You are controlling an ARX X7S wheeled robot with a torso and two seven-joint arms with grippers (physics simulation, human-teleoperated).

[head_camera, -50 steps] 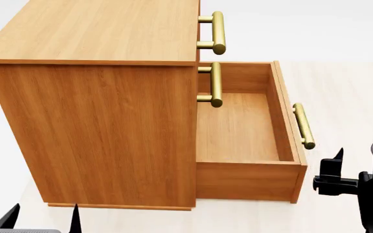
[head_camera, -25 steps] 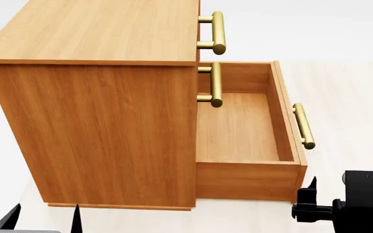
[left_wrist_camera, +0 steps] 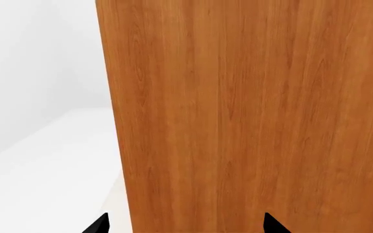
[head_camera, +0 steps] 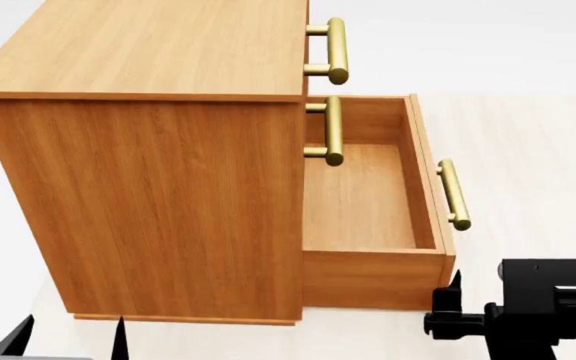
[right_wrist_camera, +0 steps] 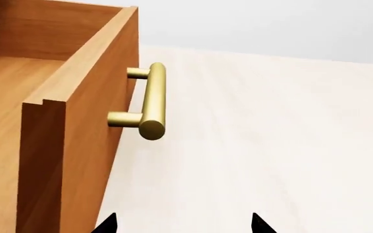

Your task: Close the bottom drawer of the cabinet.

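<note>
- The bottom drawer (head_camera: 368, 210) is seen pulled well out of the cabinet (head_camera: 158, 195), at floor level; no desk is present, and both stand on a pale floor.
- The right hand (head_camera: 455, 319) is placed right against the near corner of the drawer front, below the brass handle (head_camera: 453, 193); actual contact cannot be confirmed. In the right wrist view its two fingertips are seen apart, with nothing between them.
- A push applied at this corner, off the drawer's centre line, is judged likely to skew the drawer on its runners so that it jams before it is shut.
- The fingertips could slip off the narrow front edge and slide along the drawer's side, so that the push is lost.
- The handle could be caught by the hand if the push drifts upward.
- The left hand (left_wrist_camera: 183, 225) is held spread and empty, facing the cabinet's side panel.
- The drawer is a shallow, empty, orange-brown wood box; the two upper drawers appear shut.
</note>
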